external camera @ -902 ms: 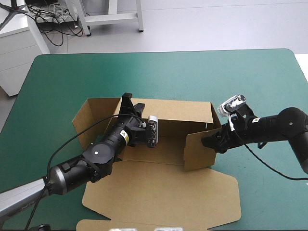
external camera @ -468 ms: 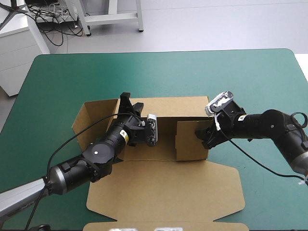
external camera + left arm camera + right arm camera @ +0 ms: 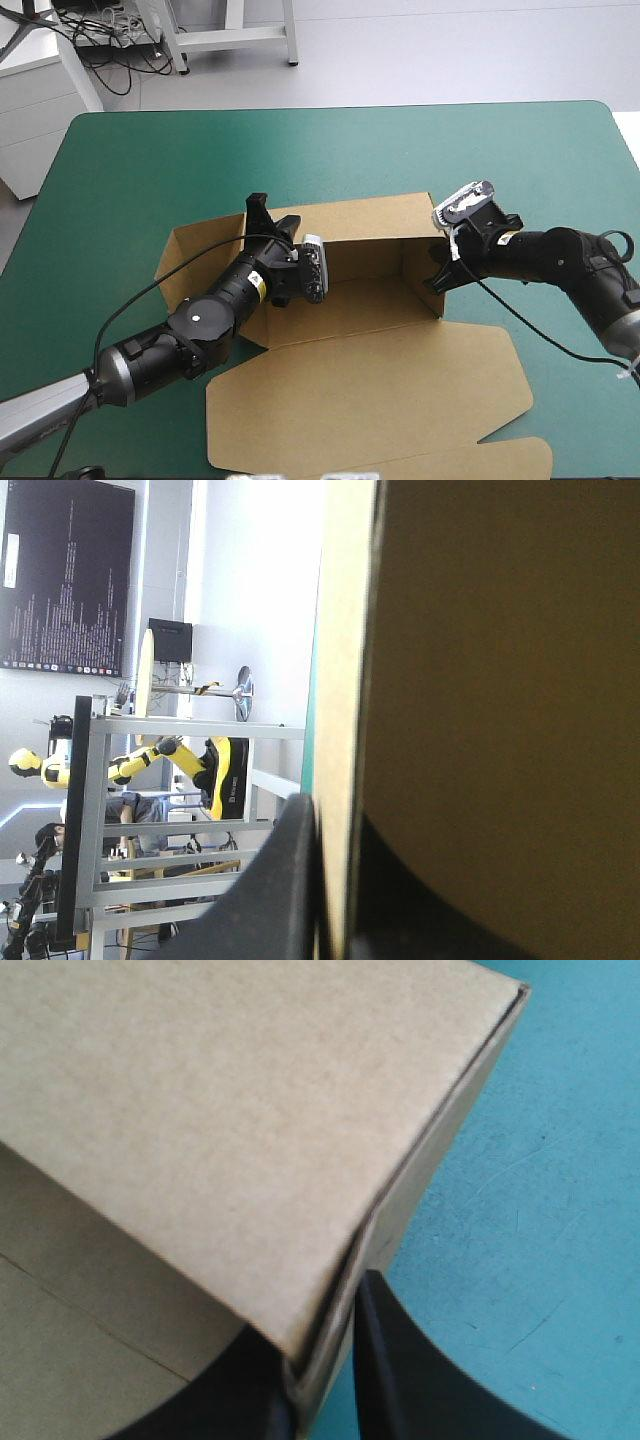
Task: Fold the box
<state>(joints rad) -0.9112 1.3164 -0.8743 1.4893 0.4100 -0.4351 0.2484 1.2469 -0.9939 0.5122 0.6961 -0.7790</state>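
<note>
The brown box (image 3: 350, 390) lies mid-table with its back wall (image 3: 365, 222) and right end wall (image 3: 428, 262) raised and the lid flat toward the front edge. At the back wall's left end, my left gripper (image 3: 262, 212) is shut on the board. In the left wrist view the board's edge (image 3: 350, 680) runs up between the black fingers (image 3: 285, 880) of that gripper (image 3: 335, 815). My right gripper (image 3: 438, 277) is shut on the right end wall. The right wrist view has that gripper (image 3: 322, 1335) pinching a doubled board corner (image 3: 250, 1110).
Teal-green cover (image 3: 150, 170) lies bare around the box, with wide room toward the far edge and on both sides. The lid's front flap (image 3: 480, 460) reaches close to the table's front edge. Cover (image 3: 520, 1160) also shows just outside the right wall.
The right gripper was open at the right-hand flap, which stood swung inward; it has moved toward the far edge and shut on the end wall. The box has turned a little and its lid slid right.
</note>
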